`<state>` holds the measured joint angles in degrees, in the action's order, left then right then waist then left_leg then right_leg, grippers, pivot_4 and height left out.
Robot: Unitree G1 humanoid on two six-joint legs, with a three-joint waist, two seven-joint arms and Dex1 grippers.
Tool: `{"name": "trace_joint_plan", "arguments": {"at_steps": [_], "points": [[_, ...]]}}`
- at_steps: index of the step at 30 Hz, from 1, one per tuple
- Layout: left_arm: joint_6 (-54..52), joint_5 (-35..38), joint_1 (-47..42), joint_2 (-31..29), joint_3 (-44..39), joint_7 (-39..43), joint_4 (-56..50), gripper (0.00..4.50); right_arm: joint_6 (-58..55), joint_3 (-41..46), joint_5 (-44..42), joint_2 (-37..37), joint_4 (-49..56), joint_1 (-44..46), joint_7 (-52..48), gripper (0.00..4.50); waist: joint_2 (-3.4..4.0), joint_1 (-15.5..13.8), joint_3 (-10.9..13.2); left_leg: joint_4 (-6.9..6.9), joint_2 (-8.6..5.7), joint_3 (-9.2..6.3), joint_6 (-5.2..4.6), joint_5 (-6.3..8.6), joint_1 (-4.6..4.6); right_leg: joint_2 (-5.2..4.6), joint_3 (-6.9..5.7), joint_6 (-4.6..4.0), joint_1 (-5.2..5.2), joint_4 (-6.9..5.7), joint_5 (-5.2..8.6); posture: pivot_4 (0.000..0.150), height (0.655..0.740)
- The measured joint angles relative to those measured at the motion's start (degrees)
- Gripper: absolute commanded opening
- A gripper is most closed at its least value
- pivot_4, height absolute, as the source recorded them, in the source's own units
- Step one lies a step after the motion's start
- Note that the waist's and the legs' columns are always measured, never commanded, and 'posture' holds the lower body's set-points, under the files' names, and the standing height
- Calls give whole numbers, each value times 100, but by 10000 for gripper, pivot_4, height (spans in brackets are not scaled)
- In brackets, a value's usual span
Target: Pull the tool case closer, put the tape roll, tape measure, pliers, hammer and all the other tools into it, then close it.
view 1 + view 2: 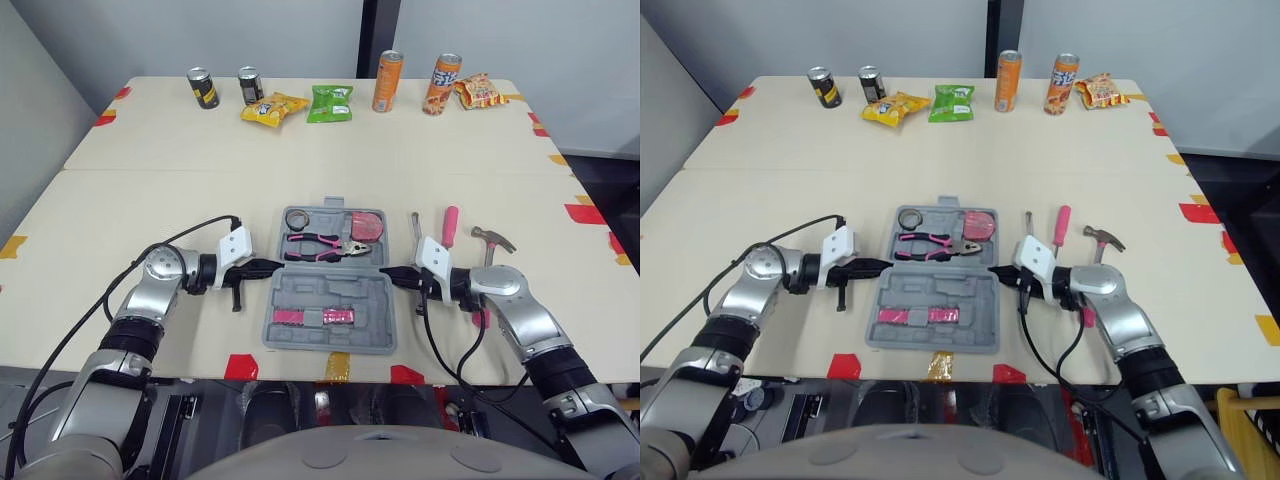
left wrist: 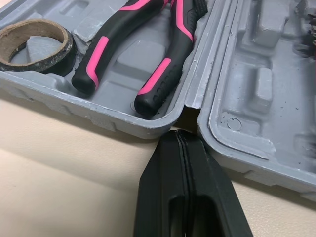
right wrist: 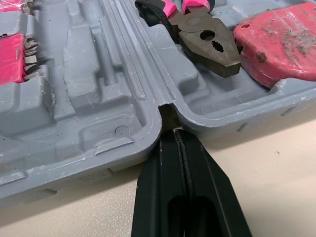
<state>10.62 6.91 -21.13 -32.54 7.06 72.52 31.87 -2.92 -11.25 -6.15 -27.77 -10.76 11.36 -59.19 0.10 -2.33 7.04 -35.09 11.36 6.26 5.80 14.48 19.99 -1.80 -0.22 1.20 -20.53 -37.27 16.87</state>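
Note:
The grey tool case [image 1: 330,322] lies open near the table's front edge. In its far half sit the tape roll [image 1: 297,218], the pink-and-black pliers [image 1: 322,243] and the pink tape measure [image 1: 367,224]. Pink bits [image 1: 315,316] rest in its near half. My left gripper [image 1: 272,266] is shut, its tip at the hinge notch on the case's left side [image 2: 190,106]. Shut as well, my right gripper [image 1: 392,272] has its tip at the hinge notch on the right side [image 3: 165,109]. The hammer [image 1: 492,238], a pink-handled screwdriver [image 1: 450,226] and a slim metal tool [image 1: 416,228] lie right of the case.
A small black part sticks out from my left gripper. Something pink [image 1: 482,318] shows under my right forearm. Cans [image 1: 387,81] and snack bags [image 1: 329,102] line the table's far edge. Red and yellow tape marks [image 1: 338,366] dot the table's edges.

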Motion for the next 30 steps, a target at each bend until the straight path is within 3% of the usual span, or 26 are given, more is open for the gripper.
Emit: {"name": "trace_joint_plan", "arguments": {"at_steps": [30], "points": [[-169, 212, 322, -252, -26, 26, -351, 0, 0, 124, -184, -160, 56, -133, -15, 763, 1, -16, 1, 6, 0, 1, 10, 1, 3, 0, -1, 1, 0, 12, 0, 1500, 7400]]}}
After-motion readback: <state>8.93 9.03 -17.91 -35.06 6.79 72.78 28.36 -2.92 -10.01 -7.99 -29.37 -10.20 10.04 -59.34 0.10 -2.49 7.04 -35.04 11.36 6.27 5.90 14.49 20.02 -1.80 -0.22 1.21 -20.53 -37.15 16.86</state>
